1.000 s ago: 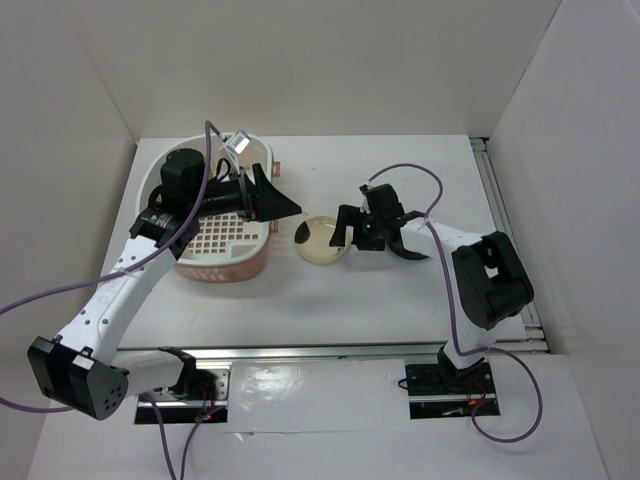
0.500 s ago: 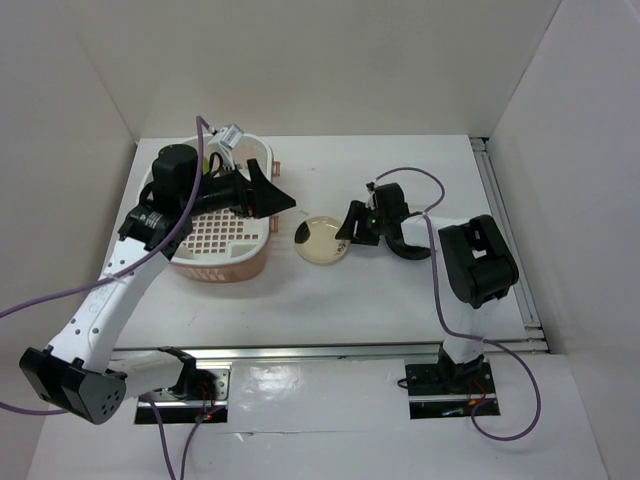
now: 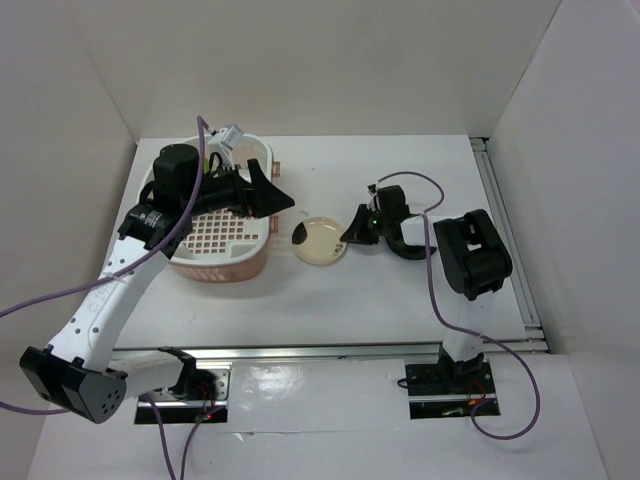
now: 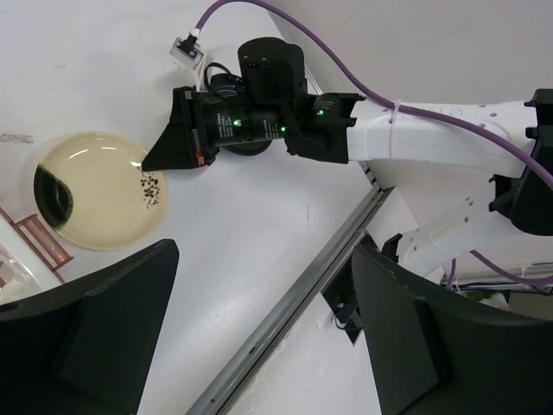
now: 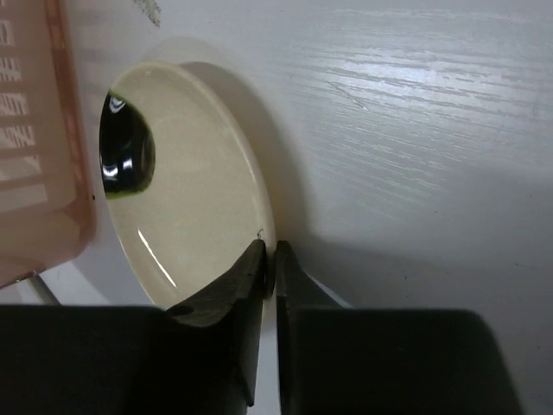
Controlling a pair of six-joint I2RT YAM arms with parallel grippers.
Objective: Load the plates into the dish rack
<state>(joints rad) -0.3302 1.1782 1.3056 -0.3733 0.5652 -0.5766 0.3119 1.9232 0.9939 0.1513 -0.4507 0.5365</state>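
Note:
A cream plate with a dark blotch at its left rim lies on the white table, just right of the pale pink dish rack. My right gripper is shut on the plate's right rim. In the right wrist view both fingers pinch that thin edge of the plate, and the rack wall is close behind. My left gripper hangs open and empty above the rack's right edge. Its wrist view looks down on the plate and the right gripper between wide-spread jaws.
The left arm covers much of the rack's white grid insert. A metal rail runs along the table's near edge and another along the right side. White walls close in the back and sides. A purple cable loops over the right arm.
The right gripper has moved in and closed on the plate's right rim. The plate has slid slightly left. The left arm has drawn back a little over the rack, still open.

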